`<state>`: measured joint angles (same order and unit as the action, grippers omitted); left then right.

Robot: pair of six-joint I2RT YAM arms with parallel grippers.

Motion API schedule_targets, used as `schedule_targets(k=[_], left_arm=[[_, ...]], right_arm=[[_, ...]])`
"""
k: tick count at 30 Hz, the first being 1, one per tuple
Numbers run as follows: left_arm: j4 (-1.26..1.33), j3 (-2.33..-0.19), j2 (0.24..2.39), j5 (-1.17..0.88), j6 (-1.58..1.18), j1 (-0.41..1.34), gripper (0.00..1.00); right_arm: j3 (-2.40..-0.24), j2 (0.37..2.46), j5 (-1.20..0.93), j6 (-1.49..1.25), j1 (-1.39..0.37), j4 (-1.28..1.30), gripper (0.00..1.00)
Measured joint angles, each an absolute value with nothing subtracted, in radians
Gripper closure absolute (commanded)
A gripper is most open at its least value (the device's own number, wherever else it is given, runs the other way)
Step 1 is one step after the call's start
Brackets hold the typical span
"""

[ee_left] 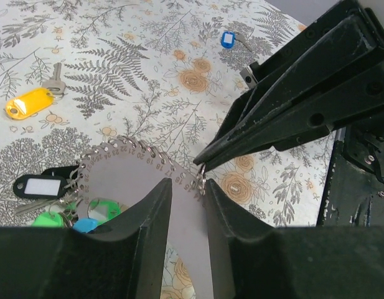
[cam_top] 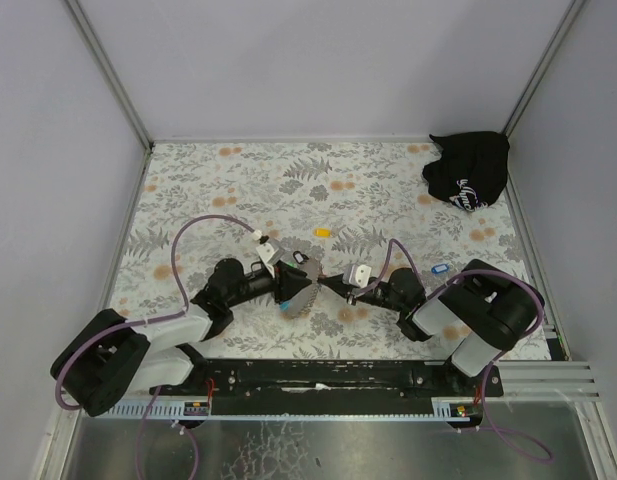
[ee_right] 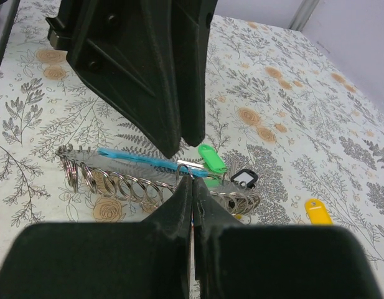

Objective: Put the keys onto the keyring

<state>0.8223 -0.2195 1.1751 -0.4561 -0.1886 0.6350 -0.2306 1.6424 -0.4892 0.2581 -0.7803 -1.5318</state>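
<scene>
The keyring is a grey numbered disc edged with metal rings, carrying green, blue and black tags; it lies between the two grippers. My right gripper is shut, pinching one small ring at the disc's rim. My left gripper stands just over the same rim, its jaws narrowly apart with the disc showing between them and nothing gripped. The yellow key lies loose on the cloth, also seen in the top view. The blue key lies apart to the right.
A black cloth bag sits in the far right corner. The flowered cloth covers the table inside white walls. Both arms meet at the middle, fingertips almost touching.
</scene>
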Motion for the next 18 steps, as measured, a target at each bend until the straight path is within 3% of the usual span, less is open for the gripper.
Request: schedule_targets(k=[18], left_arm=[[0.860,-0.252,1.265,-0.468,-0.126,0.661,0.84]], right_arm=[[-0.231,1.659,-0.491,0.235,-0.780,-1.533,1.00]])
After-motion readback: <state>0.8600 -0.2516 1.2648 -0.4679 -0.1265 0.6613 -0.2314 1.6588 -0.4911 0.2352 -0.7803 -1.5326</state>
